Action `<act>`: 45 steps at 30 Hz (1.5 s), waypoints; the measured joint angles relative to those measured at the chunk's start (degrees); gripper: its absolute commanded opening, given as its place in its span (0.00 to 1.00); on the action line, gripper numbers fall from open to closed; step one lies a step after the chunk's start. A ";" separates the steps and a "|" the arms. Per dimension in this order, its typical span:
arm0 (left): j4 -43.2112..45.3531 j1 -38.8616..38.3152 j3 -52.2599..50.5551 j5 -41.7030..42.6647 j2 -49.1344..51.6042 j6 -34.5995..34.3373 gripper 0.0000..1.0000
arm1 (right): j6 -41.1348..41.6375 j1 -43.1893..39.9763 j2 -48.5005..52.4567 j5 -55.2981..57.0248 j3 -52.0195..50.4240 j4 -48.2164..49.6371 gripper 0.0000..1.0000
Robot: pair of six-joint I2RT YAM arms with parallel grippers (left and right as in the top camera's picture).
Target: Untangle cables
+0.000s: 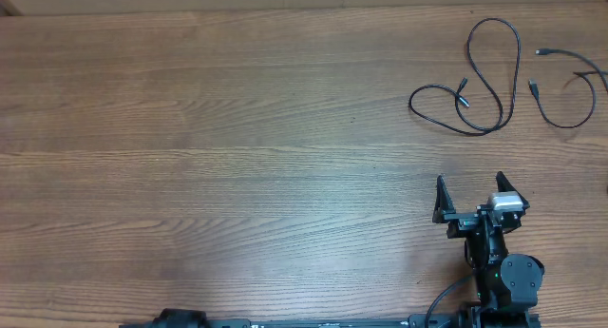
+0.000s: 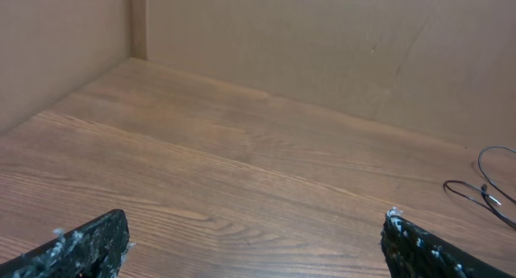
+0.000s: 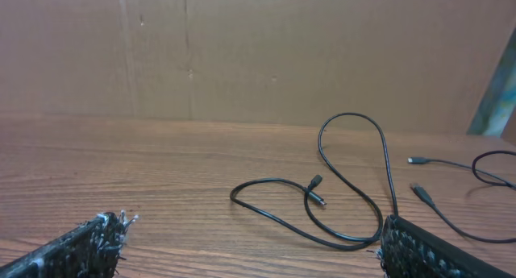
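Two thin black cables lie at the table's far right. One cable (image 1: 494, 20) (image 3: 351, 114) makes a tall loop that crosses itself, with its two plugs close together inside the lower loop. The other cable (image 1: 568, 125) (image 3: 443, 162) lies apart to its right and runs off the frame's edge. My right gripper (image 1: 472, 190) (image 3: 250, 223) is open and empty, nearer the front than the looped cable. My left gripper (image 2: 256, 221) is open and empty over bare wood, and a bit of cable (image 2: 463, 187) shows far to its right.
The wooden table (image 1: 237, 128) stretches wide to the left. A brown cardboard wall (image 3: 242, 52) (image 2: 322, 44) closes off the back and the left side. The left arm's base (image 1: 176, 318) sits at the front edge.
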 measured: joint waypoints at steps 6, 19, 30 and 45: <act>0.00 0.59 0.00 0.00 0.00 0.00 1.00 | -0.02 0.02 0.00 0.00 0.00 -0.02 1.00; -0.28 1.81 0.00 0.00 0.00 -0.11 1.00 | 0.00 0.02 0.00 0.00 0.00 0.00 1.00; 17.59 1.81 -9.25 0.11 -0.02 -3.67 0.99 | -0.02 0.00 0.00 0.00 0.00 0.00 1.00; 57.11 1.81 -46.84 8.11 -0.11 -5.01 0.99 | 0.00 0.00 0.00 0.00 0.00 0.02 1.00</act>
